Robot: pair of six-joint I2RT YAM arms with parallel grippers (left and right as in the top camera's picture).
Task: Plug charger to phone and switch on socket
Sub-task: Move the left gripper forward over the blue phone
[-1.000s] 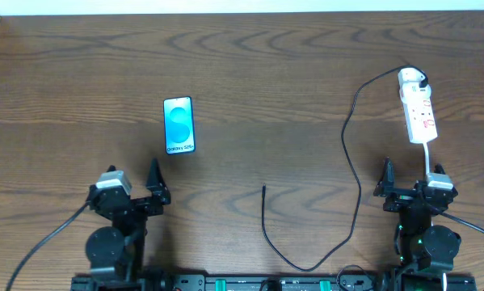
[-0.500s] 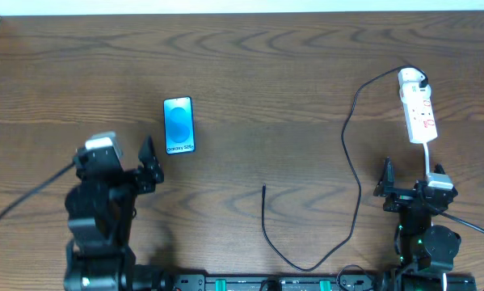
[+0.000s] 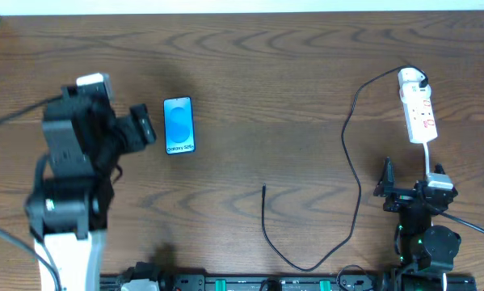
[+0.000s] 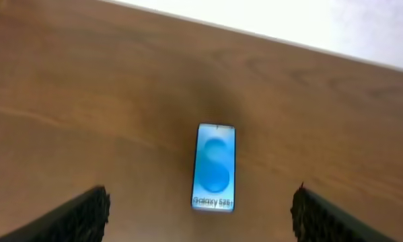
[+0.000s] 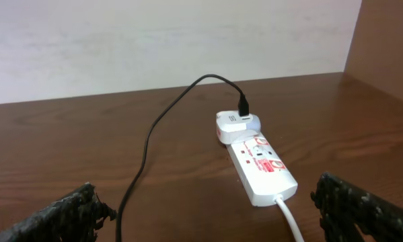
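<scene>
The phone (image 3: 178, 125) lies flat on the wooden table, its blue screen up, dark text at its near end; it also shows in the left wrist view (image 4: 215, 167). My left gripper (image 3: 140, 129) is open and empty, raised just left of the phone. The black charger cable (image 3: 351, 153) runs from a free plug tip (image 3: 263, 188) at mid-table to a white adapter (image 3: 412, 78) in the white socket strip (image 3: 419, 113). My right gripper (image 3: 411, 192) is open and empty, near the strip's cord end (image 5: 263, 165).
The strip's white cord (image 3: 429, 158) runs toward my right arm's base. A pale wall (image 5: 161, 40) edges the table's far side. A wooden side panel (image 5: 386, 47) stands at the far right.
My left arm has lifted and swung forward and left, bringing its open gripper up beside the phone. The right arm, cable and strip have not moved.
</scene>
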